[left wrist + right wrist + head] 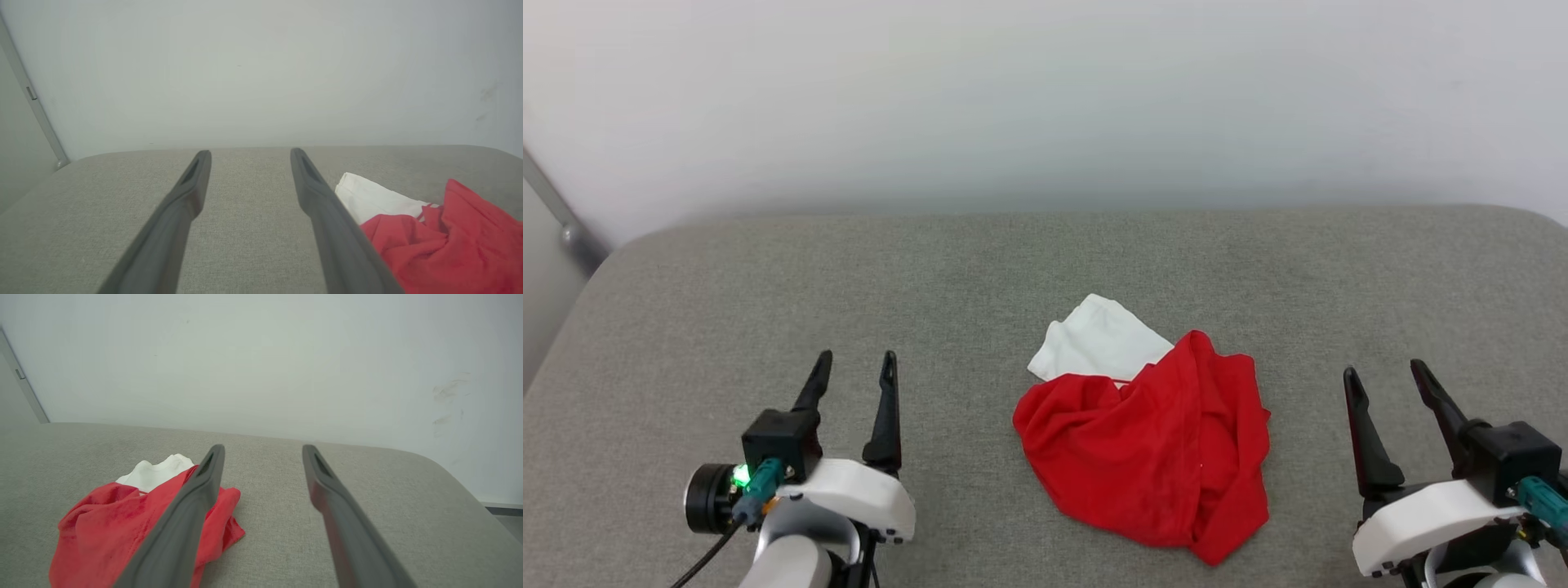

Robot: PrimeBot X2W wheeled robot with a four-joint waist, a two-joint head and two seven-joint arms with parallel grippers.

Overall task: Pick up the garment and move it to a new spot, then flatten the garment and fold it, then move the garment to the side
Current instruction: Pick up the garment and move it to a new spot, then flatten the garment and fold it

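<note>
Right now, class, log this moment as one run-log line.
red jersey: crumpled on grey fabric surface, white sleeve showing | left gripper: open, empty | right gripper: open, empty | status: not flattened

Bright, flat, diffuse light everywhere, with no clear source. The pale grey-white wall [1045,98] looks washed and hazy, without glare spots. There is only a thin soft shadow under the crumpled red-and-white cloth garment [1152,457] on the grey woven fabric surface [768,278]. In my wrist views, my left gripper's dark fingers [171,220] and my right gripper's dark fingers [179,531] are soft and out of focus near the lens. The surface's far edge bows at the corners. A small green light [740,475] glows on my left wrist.
</note>
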